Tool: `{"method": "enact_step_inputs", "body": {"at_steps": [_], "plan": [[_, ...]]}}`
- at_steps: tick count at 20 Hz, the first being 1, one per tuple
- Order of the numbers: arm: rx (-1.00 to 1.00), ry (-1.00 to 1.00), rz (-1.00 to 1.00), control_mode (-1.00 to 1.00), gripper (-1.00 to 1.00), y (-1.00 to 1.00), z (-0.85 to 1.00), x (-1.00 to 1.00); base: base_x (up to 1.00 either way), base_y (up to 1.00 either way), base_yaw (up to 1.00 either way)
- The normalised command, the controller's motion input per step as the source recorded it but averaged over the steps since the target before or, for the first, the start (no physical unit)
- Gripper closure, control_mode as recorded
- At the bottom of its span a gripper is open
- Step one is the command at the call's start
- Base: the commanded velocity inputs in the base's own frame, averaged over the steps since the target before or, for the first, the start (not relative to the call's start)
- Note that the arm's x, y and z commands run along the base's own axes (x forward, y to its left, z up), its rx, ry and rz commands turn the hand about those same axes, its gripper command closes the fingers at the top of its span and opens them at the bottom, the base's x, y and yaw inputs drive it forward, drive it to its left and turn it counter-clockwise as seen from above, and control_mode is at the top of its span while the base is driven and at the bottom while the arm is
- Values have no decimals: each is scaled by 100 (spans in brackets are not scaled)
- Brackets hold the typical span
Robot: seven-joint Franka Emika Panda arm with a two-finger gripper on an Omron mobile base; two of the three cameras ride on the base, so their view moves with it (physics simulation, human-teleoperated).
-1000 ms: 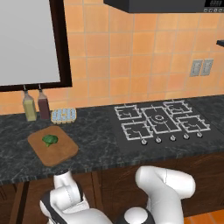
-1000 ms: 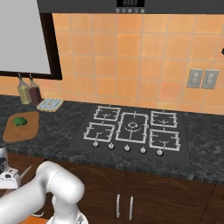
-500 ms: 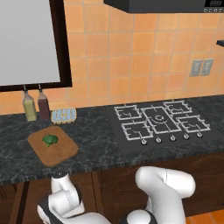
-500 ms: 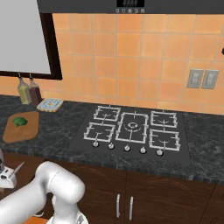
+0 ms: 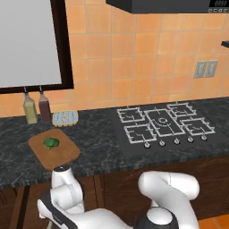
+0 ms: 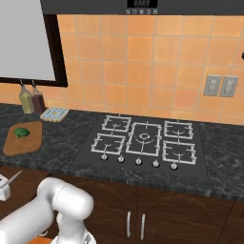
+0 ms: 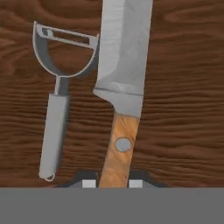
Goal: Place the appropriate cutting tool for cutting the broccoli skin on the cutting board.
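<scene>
Wall [image 5: 134, 58] of orange tiles runs behind the table, with a dark-framed pale panel [image 5: 27, 42] at the left and a double socket plate [image 6: 220, 86] at the right. A dark hood [image 6: 143, 5] hangs above. Table [image 5: 98, 134] is dark speckled stone over dark wood cabinet fronts [image 6: 157, 214]. A black stove [image 5: 163, 127] with five white grates and a row of knobs is set into it at the right.

Cutting board [image 5: 53, 149], brown with rounded corners, lies flat on the table at the left, well apart from the stove. Broccoli [image 5: 51, 143] sits on the board, near its middle. Two bottles [image 5: 36, 108] stand upright against the wall behind the board, with a small blue-and-white tray [image 5: 65, 118] just beside them.

White arm [image 5: 67, 192] reaches down below the table edge, in front of the board.

In the hand view, the knife [image 7: 122, 87] lies on a dark wood-grain surface [image 7: 183, 109], blade pointing to the top of the view, tan handle toward the bottom. A grey peeler [image 7: 59, 96] lies just beside it, parallel. Gripper [image 7: 111, 183] has its jaws parted, one tip on each side of the knife handle; whether they press on it cannot be told.
</scene>
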Motion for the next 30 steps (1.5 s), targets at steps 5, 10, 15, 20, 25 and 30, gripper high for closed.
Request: {"method": "enact_step_inputs", "body": {"at_steps": [5,10,15,20,25,30], "plan": [[0,4,-20,-100,100,1,68,-41,0,0,0],[2,5,-17,-100,100,0,58,-72,0,0,0],[0,-3,-17,-100,100,0,65,-58,0,0,0],[0,-4,-15,-100,100,-11,53,-10,0,0,0],[0,0,-15,-100,100,-18,58,31,0,0,0],[0,0,-12,-100,100,-11,51,54,0,0,0]]}}
